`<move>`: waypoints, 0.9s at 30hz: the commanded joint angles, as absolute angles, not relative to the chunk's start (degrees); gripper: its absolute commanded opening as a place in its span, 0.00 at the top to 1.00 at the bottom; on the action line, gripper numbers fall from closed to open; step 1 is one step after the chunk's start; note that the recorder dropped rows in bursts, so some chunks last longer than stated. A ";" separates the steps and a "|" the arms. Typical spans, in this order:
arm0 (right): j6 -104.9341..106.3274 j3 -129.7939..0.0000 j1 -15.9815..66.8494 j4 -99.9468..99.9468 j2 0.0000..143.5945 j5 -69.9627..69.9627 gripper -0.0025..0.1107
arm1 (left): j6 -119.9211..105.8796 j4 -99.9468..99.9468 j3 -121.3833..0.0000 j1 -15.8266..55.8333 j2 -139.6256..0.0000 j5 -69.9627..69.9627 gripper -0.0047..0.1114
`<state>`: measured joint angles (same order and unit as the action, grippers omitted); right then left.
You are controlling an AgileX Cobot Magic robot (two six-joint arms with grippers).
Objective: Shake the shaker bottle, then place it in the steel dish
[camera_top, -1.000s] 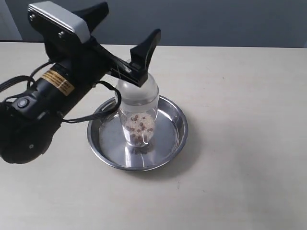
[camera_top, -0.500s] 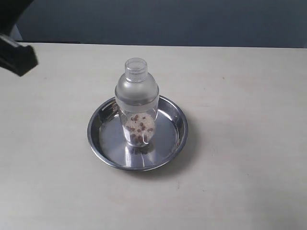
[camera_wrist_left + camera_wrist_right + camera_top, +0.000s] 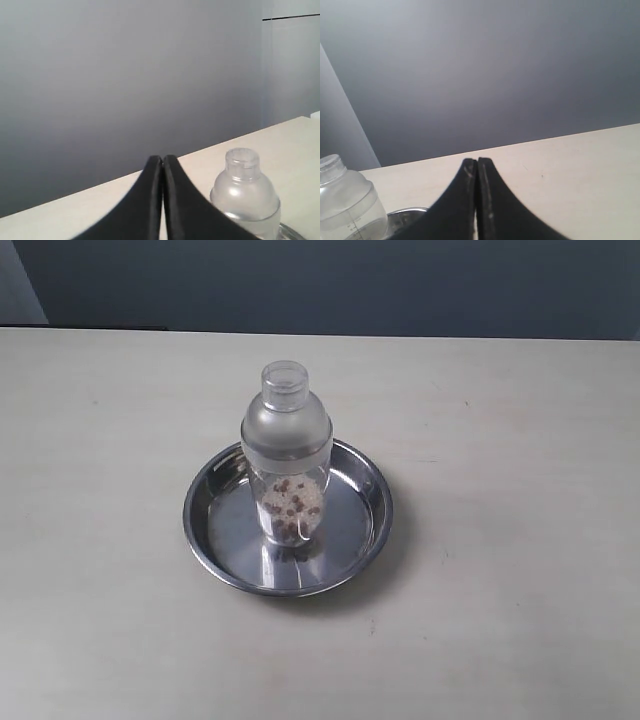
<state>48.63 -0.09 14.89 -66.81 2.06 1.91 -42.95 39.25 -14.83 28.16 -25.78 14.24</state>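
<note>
Standing upright and unheld in the middle of the steel dish (image 3: 352, 528): shaker bottle (image 3: 286, 455), cap on, brown granules settled low. Left pincer (image 3: 162, 163), a second ago clamped about the bottle's top, has let go and drawn back out of the exterior view; its jaws are now pressed together on nothing, the bottle ahead of its tips and apart from them. Right pincer (image 3: 477, 164) likewise closed flat and empty, bottle and dish rim ahead, off to one side. Judged: placement done. Obscured: both arms absent from the exterior view; bottle's base cut off in both wrist views; dish's centre hidden behind the bottle.
</note>
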 commanded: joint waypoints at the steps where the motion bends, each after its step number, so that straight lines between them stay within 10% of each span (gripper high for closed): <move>1: 48.84 0.00 14.72 -66.73 1.95 2.15 0.99 | -14.39 14.82 -12.02 12.75 -19.24 -4.21 0.95; 7: 48.84 0.00 14.72 -66.73 1.95 2.15 0.99 | -9.64 9.10 -12.02 1.81 -3.87 -28.25 0.96; 27: 48.84 0.00 14.72 -66.73 1.95 1.92 0.99 | -1.28 6.46 0.00 -1.19 0.00 -15.77 0.96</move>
